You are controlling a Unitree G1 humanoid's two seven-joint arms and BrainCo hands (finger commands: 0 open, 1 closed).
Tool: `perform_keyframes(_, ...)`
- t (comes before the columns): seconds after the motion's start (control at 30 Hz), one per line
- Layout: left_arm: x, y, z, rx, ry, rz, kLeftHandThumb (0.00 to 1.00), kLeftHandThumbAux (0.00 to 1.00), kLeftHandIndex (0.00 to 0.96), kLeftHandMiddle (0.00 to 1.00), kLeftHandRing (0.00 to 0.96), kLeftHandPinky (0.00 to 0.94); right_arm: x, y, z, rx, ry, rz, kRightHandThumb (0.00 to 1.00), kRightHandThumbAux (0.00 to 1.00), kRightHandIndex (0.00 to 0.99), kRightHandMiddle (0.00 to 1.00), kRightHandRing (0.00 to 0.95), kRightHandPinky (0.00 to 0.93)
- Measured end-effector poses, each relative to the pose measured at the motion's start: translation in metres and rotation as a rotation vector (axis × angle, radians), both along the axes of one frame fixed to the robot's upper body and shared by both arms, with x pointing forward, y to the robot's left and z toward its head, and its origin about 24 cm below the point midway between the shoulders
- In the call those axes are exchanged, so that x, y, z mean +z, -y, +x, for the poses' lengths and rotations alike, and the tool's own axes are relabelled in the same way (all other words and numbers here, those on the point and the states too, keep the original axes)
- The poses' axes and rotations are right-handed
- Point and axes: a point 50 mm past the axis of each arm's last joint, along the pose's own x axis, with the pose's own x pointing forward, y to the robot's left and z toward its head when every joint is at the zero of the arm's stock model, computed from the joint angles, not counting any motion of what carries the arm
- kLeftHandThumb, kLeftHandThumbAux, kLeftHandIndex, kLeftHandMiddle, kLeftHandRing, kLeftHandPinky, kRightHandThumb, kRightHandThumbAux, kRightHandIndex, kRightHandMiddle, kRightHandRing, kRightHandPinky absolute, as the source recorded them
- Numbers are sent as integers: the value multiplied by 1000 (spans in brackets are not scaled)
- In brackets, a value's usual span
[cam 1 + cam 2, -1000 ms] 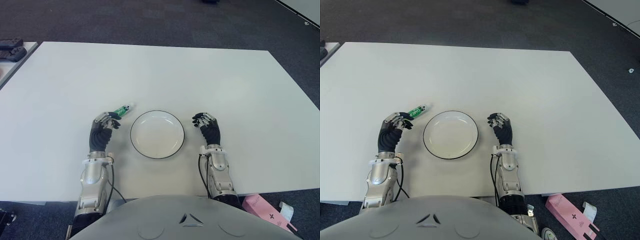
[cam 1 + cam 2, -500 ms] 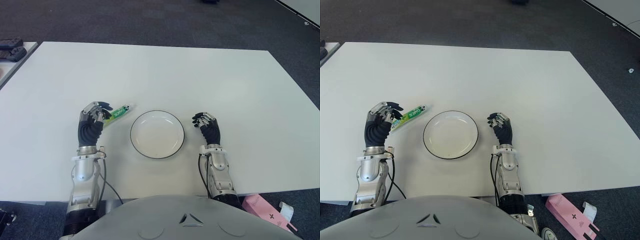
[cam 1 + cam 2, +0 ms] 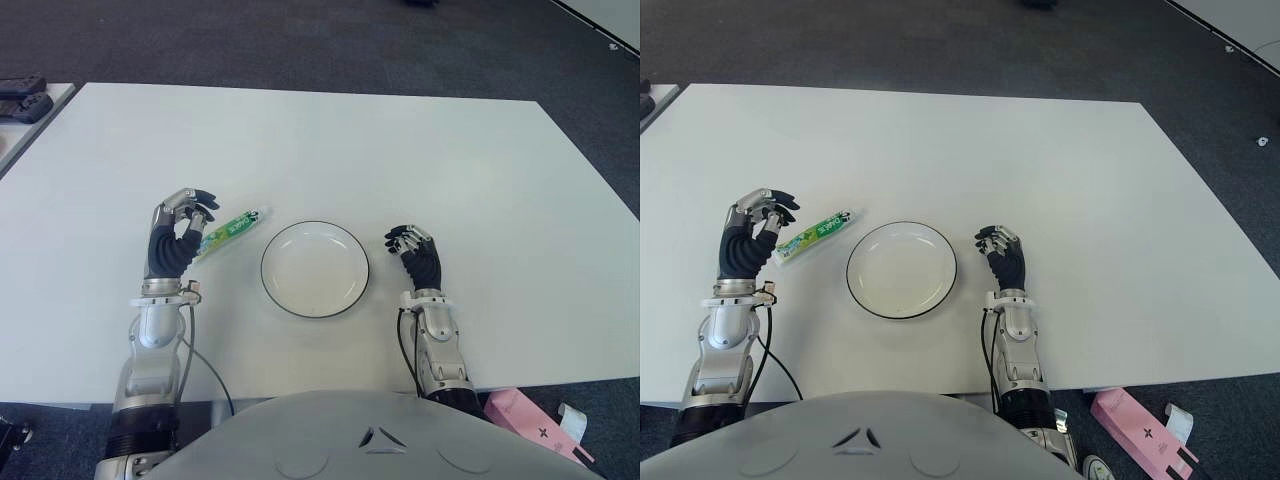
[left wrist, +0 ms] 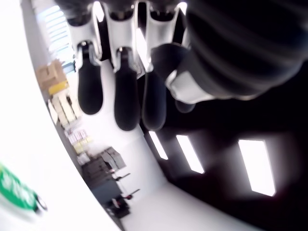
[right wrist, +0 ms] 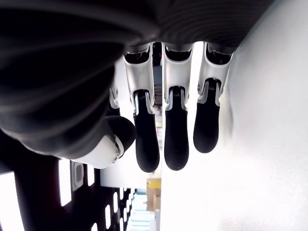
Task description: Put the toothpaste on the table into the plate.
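Toothpaste: green tube lying flat on the white surface, left of the plate and apart from its rim, cap end nearest the plate. Not in either robot hand.

Plate: white with a dark rim, on the surface between the 2 robot hands, nothing in it.

Left robot hand: raised just left of the toothpaste's tail end, fingers loosely curled, grasping nothing. Contact with the tube cannot be told; the left wrist view shows the tube's green end off to one side of the fingers.

Right robot hand: just right of the plate, fingers relaxed and slightly bent, grasping nothing.
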Motion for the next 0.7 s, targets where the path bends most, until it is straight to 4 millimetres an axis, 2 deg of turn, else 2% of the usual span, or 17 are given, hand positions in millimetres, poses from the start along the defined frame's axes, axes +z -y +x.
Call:
perform_keyframes(0.3,4,-2,11,59,-32,261,836,680,402,494,566,543,0,1,0,2,0,-5,712,732,429,495,493,489)
perform_keyframes(0.4,4,-1,14,67,-62,335,837,678,420,475,539,512,1,1,0,2,2,-6,712,732,429,494,492,491)
perform_keyframes(0.47,4,0,17,63,-80,389,834,678,429,463,486,464,1,1,0,2,5,-6,711,732,429,496,497,502)
perform_keyframes(0.53,4,0,18,54,-101,444,764,696,422,428,451,440,2,1,1,2,7,-6,711,733,429,497,499,504)
perform_keyframes(0.57,4,0,18,49,-116,470,652,660,358,388,408,408,2,1,1,2,8,-6,710,733,429,497,498,498)
perform_keyframes(0.6,4,1,19,43,-130,488,611,648,335,373,392,396,2,1,0,2,8,-7,710,733,429,497,498,496)
perform_keyframes(0.63,3,1,20,38,-157,508,577,593,285,337,356,374,2,1,0,1,8,-7,709,733,429,497,498,497)
perform_keyframes(0.7,1,0,21,35,-201,533,548,526,227,292,313,350,2,1,0,2,8,-7,709,732,429,497,496,494)
